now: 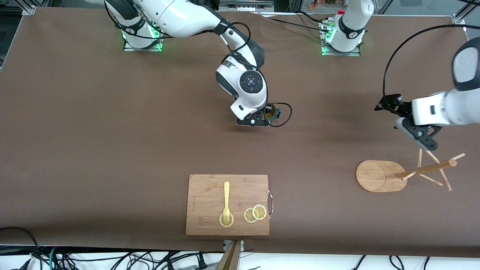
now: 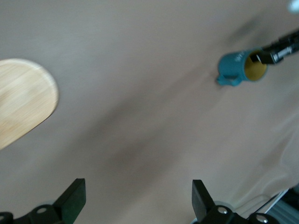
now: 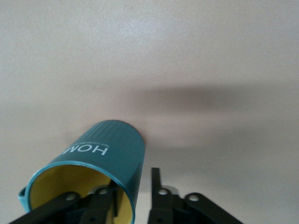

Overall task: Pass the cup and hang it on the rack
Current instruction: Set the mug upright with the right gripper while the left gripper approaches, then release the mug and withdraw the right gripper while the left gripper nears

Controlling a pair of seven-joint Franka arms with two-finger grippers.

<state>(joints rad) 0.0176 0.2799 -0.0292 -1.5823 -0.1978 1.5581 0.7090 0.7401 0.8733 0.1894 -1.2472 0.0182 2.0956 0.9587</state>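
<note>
The dark teal cup (image 1: 271,110) with a yellow inside sits at the middle of the table, mostly hidden under my right gripper (image 1: 262,120). In the right wrist view the cup (image 3: 110,154) has one finger inside it and one outside. My right gripper (image 3: 134,182) is open, with a gap showing at the wall. My left gripper (image 1: 426,141) is open and empty, in the air above the rack (image 1: 377,175), a wooden mug tree with an oval base. The left wrist view shows my left gripper (image 2: 138,191), the cup (image 2: 236,67) and the rack's base (image 2: 23,98).
A rectangular wooden cutting board (image 1: 210,221) with a metal handle lies near the front camera's edge of the table. On it are a yellow fork (image 1: 226,200) and lemon slices (image 1: 255,213). Brown cloth covers the table.
</note>
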